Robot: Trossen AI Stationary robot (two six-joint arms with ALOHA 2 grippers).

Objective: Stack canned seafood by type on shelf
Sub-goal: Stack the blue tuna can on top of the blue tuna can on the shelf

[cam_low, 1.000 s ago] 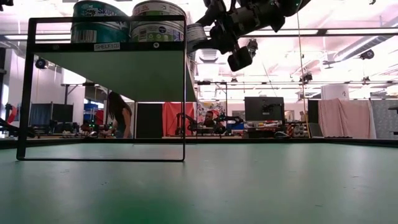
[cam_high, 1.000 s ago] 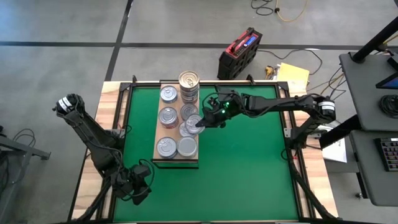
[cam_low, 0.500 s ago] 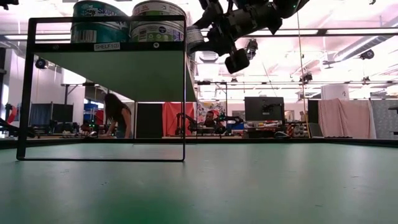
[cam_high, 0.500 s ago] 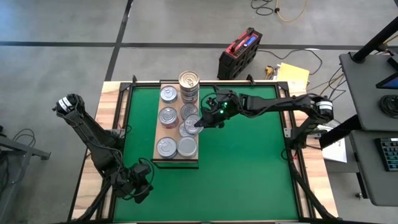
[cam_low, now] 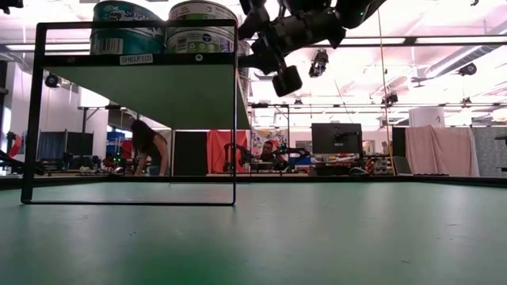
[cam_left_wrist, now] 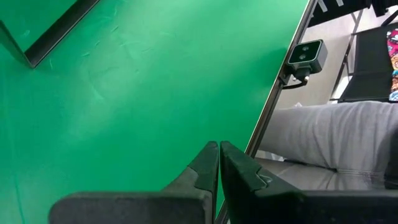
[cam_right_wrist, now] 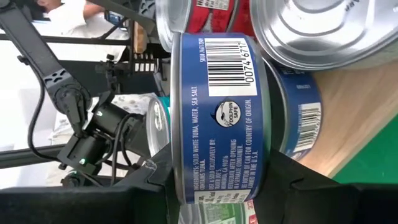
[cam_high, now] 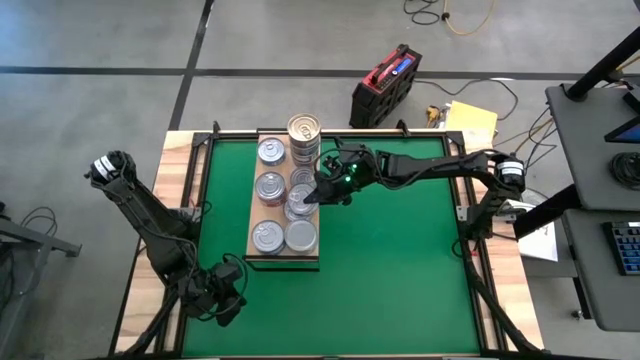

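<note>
Desk (cam_high: 400, 250): green mat, wooden edges, dark frame.

Shelf (cam_high: 252, 222): light wooden board on a raised dark frame, standing on the desk's left-centre portion. In the low view it shows as an elevated platform with tins on top.

Canned seafood: tins lie on the shelf in two columns. Silver-lidded tins occupy the left column (cam_high: 270, 151), (cam_high: 270, 187), (cam_high: 268, 237). The right column has a taller stack with a gold-toned lid (cam_high: 304, 129) at the far end and a silver tin (cam_high: 300, 235) at the near end.

Right claw (cam_high: 312, 195): reaches across the shelf's right column, pinching a blue-labelled tuna tin (cam_right_wrist: 217, 118) by its top and bottom faces. The right wrist view shows this tin on edge between the fingers (cam_right_wrist: 292, 180), barcode outward, with other tins just beside it above the board.

Left claw (cam_left_wrist: 217, 165): parked over the desk's near-left corner, well apart from the shelf, fingers pressed together, holding nothing.
</note>
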